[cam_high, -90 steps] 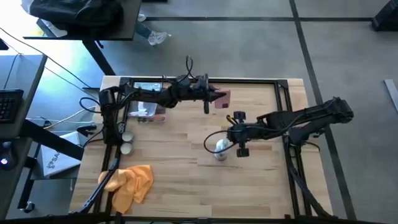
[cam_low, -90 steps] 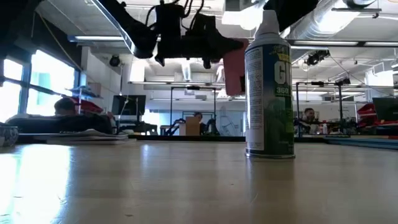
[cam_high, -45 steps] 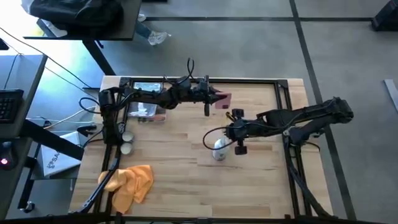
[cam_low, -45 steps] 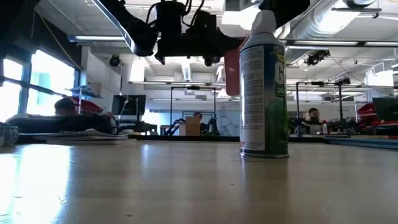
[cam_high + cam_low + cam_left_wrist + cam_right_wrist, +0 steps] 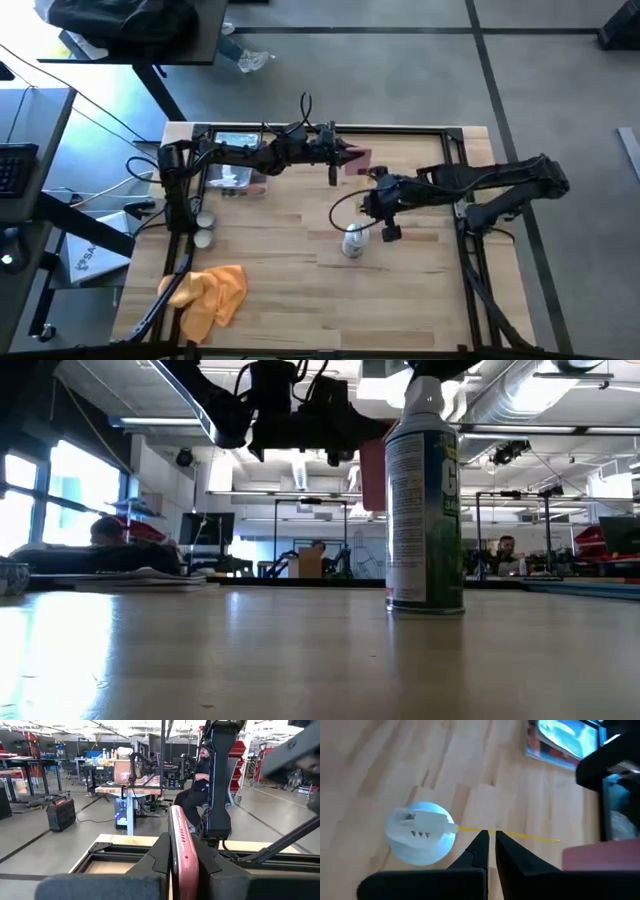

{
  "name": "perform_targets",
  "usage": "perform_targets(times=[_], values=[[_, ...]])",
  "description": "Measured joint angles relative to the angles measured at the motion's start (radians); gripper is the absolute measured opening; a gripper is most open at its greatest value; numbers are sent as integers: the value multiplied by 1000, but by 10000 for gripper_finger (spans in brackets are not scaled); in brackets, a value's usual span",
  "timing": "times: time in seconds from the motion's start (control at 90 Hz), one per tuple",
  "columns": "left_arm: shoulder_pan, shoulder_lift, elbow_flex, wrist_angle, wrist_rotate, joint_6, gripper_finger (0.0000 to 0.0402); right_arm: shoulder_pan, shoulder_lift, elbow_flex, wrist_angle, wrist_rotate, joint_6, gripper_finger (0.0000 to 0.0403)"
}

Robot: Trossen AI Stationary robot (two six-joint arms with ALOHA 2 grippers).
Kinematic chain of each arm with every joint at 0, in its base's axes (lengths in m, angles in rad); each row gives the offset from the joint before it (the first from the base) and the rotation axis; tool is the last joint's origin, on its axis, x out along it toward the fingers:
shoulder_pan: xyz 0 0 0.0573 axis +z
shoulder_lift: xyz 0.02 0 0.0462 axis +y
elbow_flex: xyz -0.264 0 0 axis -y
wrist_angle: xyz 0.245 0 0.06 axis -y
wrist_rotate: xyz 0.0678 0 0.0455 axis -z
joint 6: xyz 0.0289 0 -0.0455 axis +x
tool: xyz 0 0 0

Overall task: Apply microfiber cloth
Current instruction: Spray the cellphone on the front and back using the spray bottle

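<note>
The microfiber cloth (image 5: 207, 295) lies crumpled at the worktop's (image 5: 290, 270) seven o'clock corner, untouched. Mid-worktop, the right gripper (image 5: 378, 207), nearly closed and empty, hovers beside the spray can (image 5: 354, 240); it should reach for the cloth. At twelve o'clock, the left gripper (image 5: 345, 160) clamps the pink phone (image 5: 358, 160) edge-up; hold it steady.

Two dark jointed arms; black looping cables; slim black fingers (image 5: 479, 851) on each gripper.
</note>
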Motion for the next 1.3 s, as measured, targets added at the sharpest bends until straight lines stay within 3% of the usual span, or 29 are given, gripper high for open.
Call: perform_targets(times=[0.2,0.511,1.3], values=[[0,-28,0,-76,-3,-5,12,-45,0,-22,32,-110,-29,0],[0,-59,0,-93,-3,-8,12,-47,10,-19,16,-195,-57,0],[-19,-59,0,-123,-3,3,12,-48,39,-18,55,-196,-57,0]])
